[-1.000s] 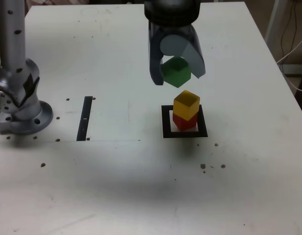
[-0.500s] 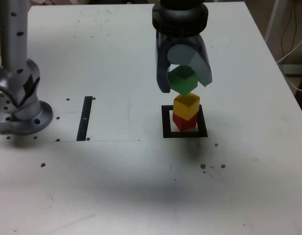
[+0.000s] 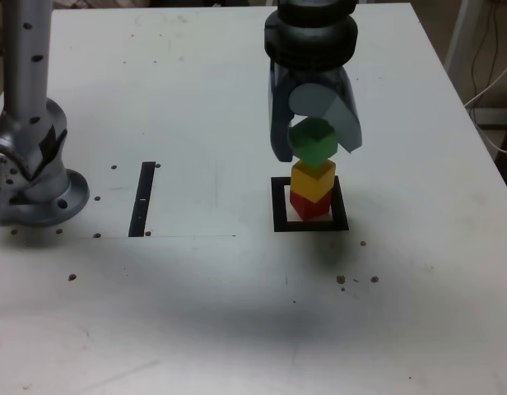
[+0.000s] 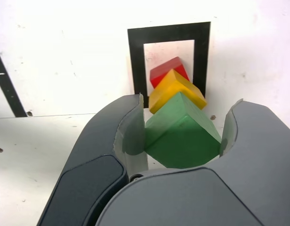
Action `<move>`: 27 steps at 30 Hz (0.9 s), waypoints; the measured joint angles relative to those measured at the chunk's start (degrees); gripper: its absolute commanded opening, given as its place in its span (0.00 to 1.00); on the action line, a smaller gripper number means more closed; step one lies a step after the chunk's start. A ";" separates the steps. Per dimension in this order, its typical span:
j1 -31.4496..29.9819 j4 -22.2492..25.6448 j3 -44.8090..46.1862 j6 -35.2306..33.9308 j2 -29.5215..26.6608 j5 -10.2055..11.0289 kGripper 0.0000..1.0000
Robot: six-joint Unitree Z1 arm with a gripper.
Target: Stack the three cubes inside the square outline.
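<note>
We see a straight narrow black strip [image 3: 142, 199] lying on the white tabletop [image 3: 196, 313], in the exterior view's left half. We notice small dark spots dotting the near part of the tabletop. Beyond its right edge, in the exterior view, we see thin pale cable [image 3: 491, 148].

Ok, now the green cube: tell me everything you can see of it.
The green cube is a small, solid-coloured block with flat faces and crisp edges, matt and without visible markings. The gripper holds it between its two jaws, with an edge rather than a flat face turned toward the exterior view. In that view it appears directly above the yellow cube; whether the two touch, I cannot tell. No damage shows on the faces in sight; its underside is hidden.
</note>
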 measured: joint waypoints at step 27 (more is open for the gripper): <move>0.00 -3.28 2.60 -0.37 0.76 0.15 0.92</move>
